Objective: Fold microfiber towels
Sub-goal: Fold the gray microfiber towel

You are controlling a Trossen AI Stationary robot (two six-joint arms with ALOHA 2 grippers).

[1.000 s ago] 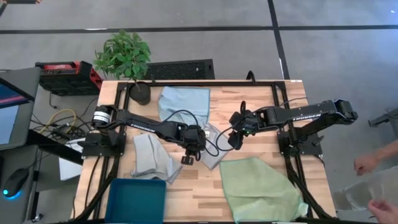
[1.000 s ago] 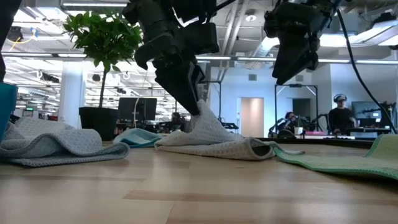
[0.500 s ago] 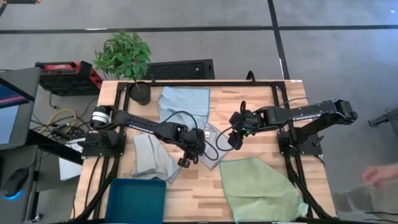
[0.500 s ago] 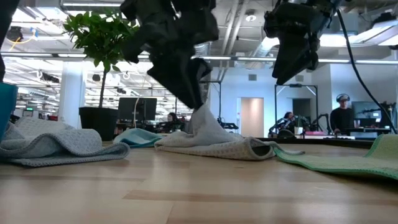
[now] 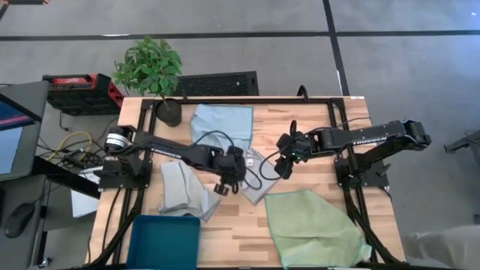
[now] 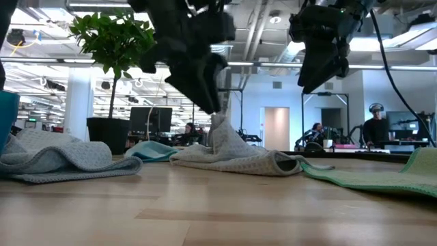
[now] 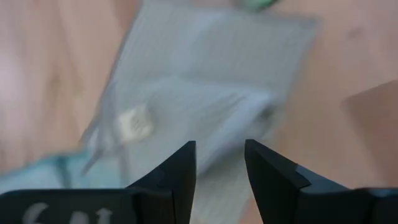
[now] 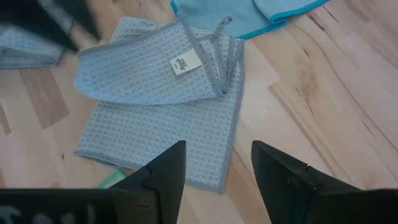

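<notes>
The left gripper (image 5: 218, 187) is hovering over the middle grey towel (image 5: 257, 180), just above its raised fold. Its fingers (image 7: 181, 168) are standing apart with nothing between them.

The right gripper (image 5: 282, 169) is waiting above the table (image 5: 240, 225), beside the same towel, its fingers (image 8: 165, 171) parted and gripping nothing.

The grey towel is lying at the table's centre, partly folded over itself, its long axis running diagonally from the blue towel (image 5: 221, 124) toward the green towel (image 5: 311, 225). Its white label (image 8: 185, 63) is facing up. A second grey towel (image 5: 184, 191) is lying crumpled near the bin (image 5: 165, 241).
</notes>
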